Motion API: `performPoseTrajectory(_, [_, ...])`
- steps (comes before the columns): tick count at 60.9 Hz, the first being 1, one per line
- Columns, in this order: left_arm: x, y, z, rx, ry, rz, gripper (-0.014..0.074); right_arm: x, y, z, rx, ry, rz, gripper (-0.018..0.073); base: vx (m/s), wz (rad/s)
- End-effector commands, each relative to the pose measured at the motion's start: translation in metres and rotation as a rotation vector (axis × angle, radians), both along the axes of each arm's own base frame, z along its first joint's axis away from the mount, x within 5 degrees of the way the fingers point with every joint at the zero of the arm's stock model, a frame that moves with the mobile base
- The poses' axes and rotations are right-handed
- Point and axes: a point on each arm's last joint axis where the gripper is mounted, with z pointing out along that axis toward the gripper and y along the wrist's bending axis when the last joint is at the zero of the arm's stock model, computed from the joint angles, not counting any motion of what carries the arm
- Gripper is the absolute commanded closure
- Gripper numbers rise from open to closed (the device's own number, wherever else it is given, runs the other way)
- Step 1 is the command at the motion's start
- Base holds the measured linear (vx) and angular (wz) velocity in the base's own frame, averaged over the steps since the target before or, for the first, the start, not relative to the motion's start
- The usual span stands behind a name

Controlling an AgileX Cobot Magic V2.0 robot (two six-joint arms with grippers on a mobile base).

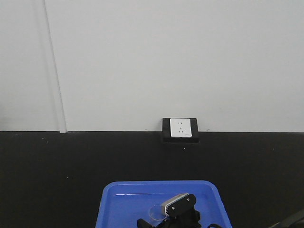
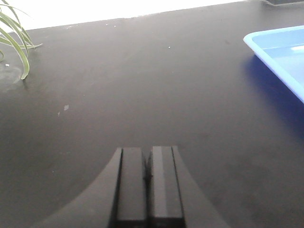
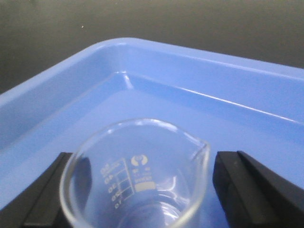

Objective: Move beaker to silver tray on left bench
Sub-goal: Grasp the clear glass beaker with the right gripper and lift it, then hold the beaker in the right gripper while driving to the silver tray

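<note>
Item: glass beaker [image 3: 135, 183], graduated and upright, standing inside the blue tray [image 3: 199, 80]. You find that tray at 6 o'clock in the front view, on the black bench [image 1: 57, 180] below the wall socket [image 1: 179, 128]. Right gripper [image 3: 142, 159]: spread to the beaker's width, its fingers [image 3: 247, 190] at the glass's 9 and 3 o'clock. This is probably because a level side grasp keeps the open mouth up. You cannot tell whether the pads actually press the glass. Left gripper [image 2: 147, 154]: pinched together with nothing between, low over bare bench. The tray's corner is at its 2 o'clock and plant leaves [image 2: 16, 38] at its 10 o'clock, so it is likely parked clear of the work. Silver tray: not in any view, and the beaker is not yet moved. Handling note: thin, slick glass, so judge a gentle squeeze and a straight lift over the tray's wall.
</note>
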Motion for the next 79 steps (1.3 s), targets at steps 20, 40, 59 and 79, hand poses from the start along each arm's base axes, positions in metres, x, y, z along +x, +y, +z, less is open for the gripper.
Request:
performPoseTrajectory(20, [0.002, -0.001, 0.000, -0.005, -0.063, -0.010, 0.0595, 0.007, 0.006, 0.057, 0.183, -0.108, -0.002, 0.0576, 0.00, 0.00])
performPoseTrajectory(40, [0.002, -0.001, 0.000, -0.005, -0.063, -0.010, 0.0595, -0.036, -0.024, 0.178, 0.112, -0.168, -0.069, 0.0573, 0.00, 0.00])
performPoseTrajectory(59, [0.002, -0.001, 0.000, -0.005, -0.063, -0.010, 0.0595, -0.139, -0.092, 0.233, -0.101, -0.036, -0.219, 0.0573, 0.00, 0.00])
performPoseTrajectory(79, [0.002, -0.001, 0.000, -0.005, -0.063, -0.010, 0.0595, -0.228, -0.135, 0.207, -0.030, -0.148, -0.226, 0.0573, 0.00, 0.00])
